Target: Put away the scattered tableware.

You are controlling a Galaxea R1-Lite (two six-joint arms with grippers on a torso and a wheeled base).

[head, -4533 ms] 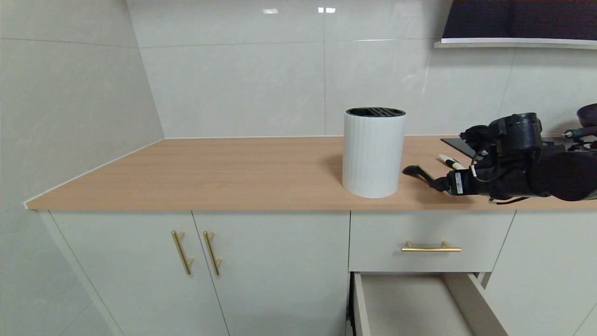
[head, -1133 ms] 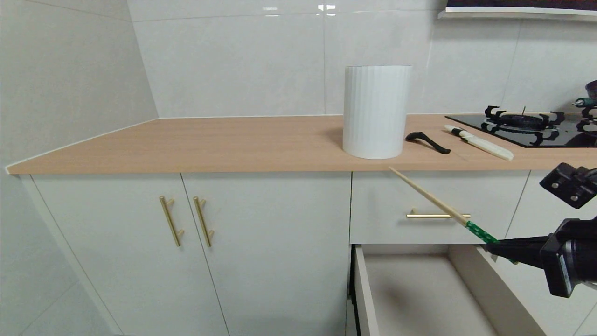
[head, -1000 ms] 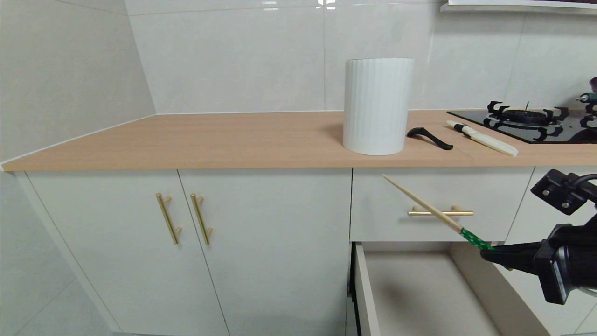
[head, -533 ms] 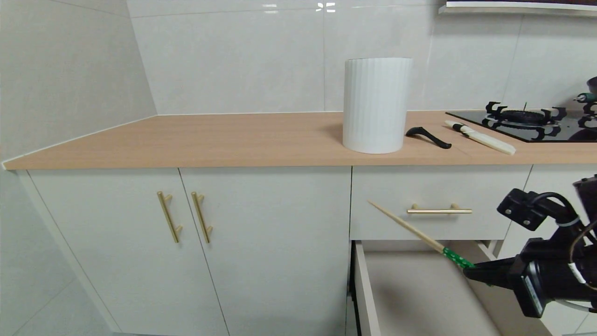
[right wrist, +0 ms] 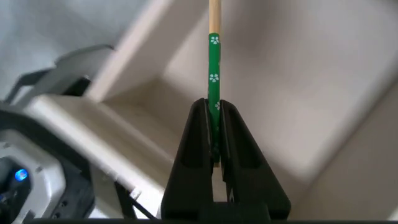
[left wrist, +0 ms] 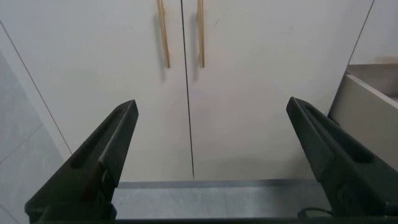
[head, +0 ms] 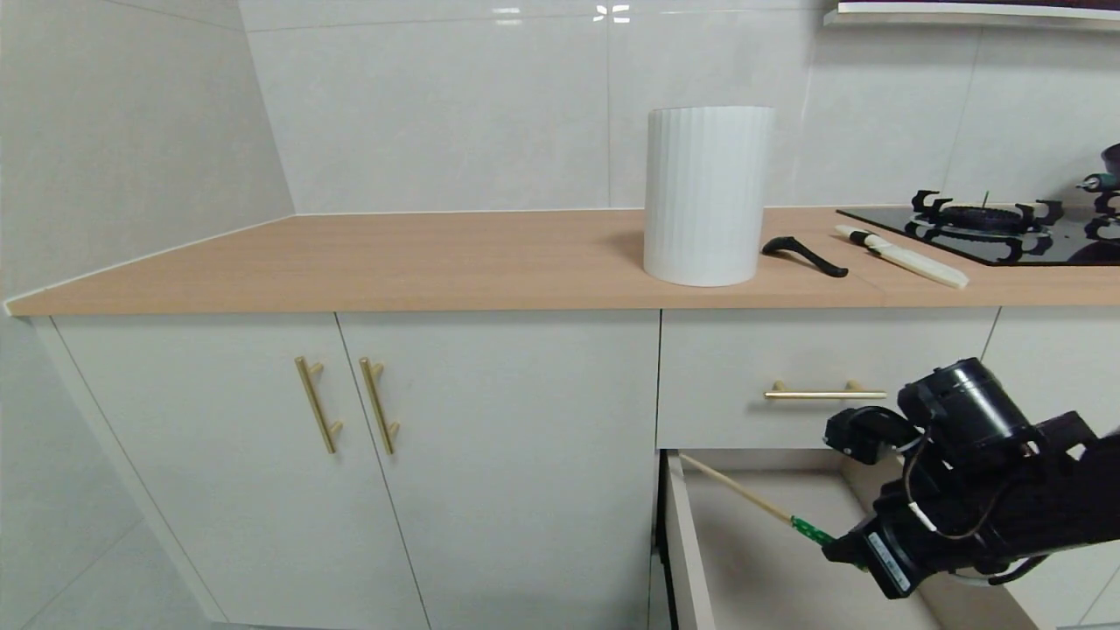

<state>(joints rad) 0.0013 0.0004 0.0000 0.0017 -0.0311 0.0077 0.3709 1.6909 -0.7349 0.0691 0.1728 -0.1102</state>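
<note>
The right gripper (head: pixel 836 544) hangs low over the open drawer (head: pixel 684 560), below the right-hand part of the counter (head: pixel 394 262); its fingers are clenched on a single chopstick (head: pixel 744 496), pinching it at the green flowered end, as the right wrist view shows; the bare wooden length slants up and to the left, with its tip near the drawer's far left corner and, as far as I can judge, not yet resting on the drawer floor. The left gripper (left wrist: pixel 211 109) is released, with fingers spread wide and nothing between them, in front of the cupboard doors (left wrist: pixel 186 93) on the left. On the counter a tall white ribbed holder (head: pixel 707 194) stands upright; just to its right lie a small black utensil (head: pixel 803 257) and, further right, a pale knife (head: pixel 903 256) with a dark band, its far end near the stove (head: pixel 993 234). The chopstick is probably very light, stiff and smooth – easy to lift, but apt to swivel or slide in a two-finger pinch, since nearly all its length sticks out beyond the grip; a hold at the thicker patterned end suits it, and it likely wants lowering close to the drawer floor before release, or it may bounce and roll. The knife should be stiff and a little heavier – best taken by the handle, away from the blade; the black utensil looks thin and low against the counter, so a pinch across its narrow body seems the surest.
</note>
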